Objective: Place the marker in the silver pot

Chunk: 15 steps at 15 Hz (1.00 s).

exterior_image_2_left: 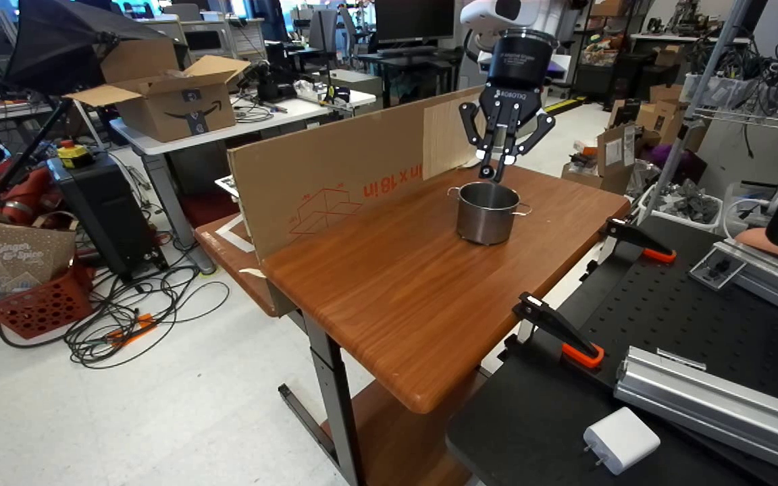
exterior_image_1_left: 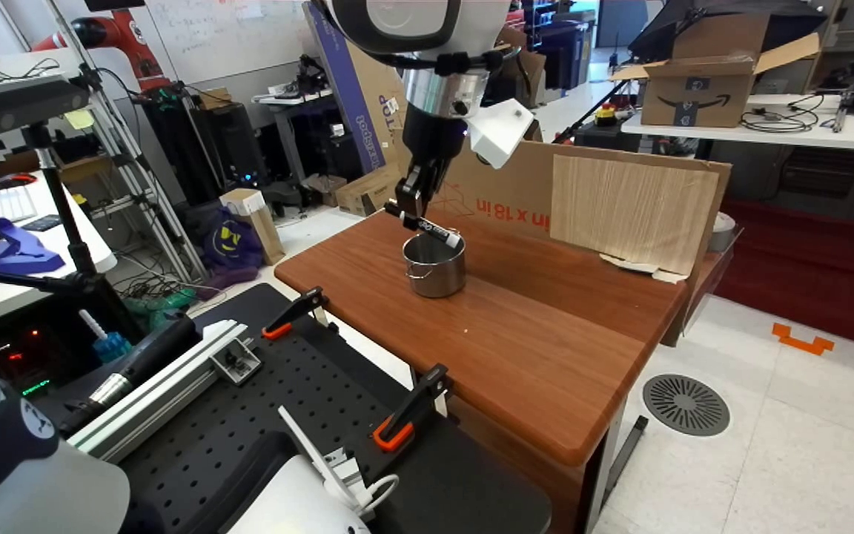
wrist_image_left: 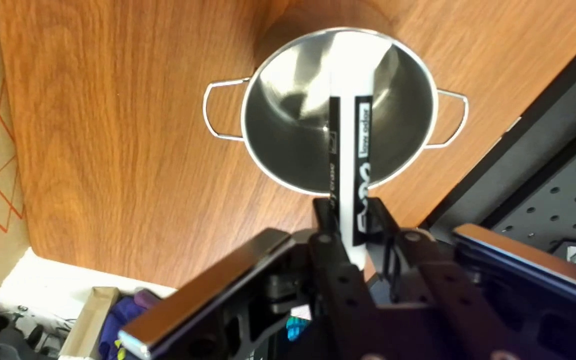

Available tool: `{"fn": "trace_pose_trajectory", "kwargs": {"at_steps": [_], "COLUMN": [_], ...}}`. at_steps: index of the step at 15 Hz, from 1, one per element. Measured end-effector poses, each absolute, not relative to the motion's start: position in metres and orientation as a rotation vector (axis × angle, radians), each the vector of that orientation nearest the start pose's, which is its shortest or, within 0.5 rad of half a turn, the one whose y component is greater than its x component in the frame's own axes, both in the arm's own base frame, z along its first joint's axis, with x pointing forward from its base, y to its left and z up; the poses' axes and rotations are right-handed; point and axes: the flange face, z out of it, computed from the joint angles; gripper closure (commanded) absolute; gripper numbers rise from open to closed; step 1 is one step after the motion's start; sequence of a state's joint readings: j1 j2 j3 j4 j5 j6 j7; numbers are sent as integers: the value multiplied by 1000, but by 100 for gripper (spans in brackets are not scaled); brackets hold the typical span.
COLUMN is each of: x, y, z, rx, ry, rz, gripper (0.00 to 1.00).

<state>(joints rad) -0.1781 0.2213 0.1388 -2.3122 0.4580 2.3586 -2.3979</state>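
The marker [exterior_image_1_left: 433, 228], white and black with lettering, is held by my gripper [exterior_image_1_left: 411, 209]. It also shows in the wrist view [wrist_image_left: 350, 150], with its white end reaching out over the pot. In an exterior view only its dark round end [exterior_image_2_left: 487, 172] shows clearly. The silver pot [exterior_image_1_left: 438, 276] stands upright on the wooden table below the marker; it shows in an exterior view [exterior_image_2_left: 483, 226] and in the wrist view [wrist_image_left: 283, 150], with wire handles on two sides. My gripper [wrist_image_left: 350, 220] is closed around the marker, above the pot's rim. The marker is tilted in an exterior view.
The wooden table [exterior_image_1_left: 531, 348] carries the pot. An upright cardboard sheet [exterior_image_2_left: 335, 182] lines one long side of the table. Clamps [exterior_image_1_left: 416, 408] with orange grips sit along the opposite edge, beside a black perforated board [exterior_image_1_left: 301, 400].
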Motion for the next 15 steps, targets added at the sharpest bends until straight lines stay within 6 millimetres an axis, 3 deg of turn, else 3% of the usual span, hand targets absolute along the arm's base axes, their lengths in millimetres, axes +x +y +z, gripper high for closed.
{"fn": "trace_pose_trajectory", "kwargs": {"at_steps": [15], "x": [512], "y": [-2], "z": [229], "rx": [1680], "ry": [2937], "rz": [300], "gripper": [95]}}
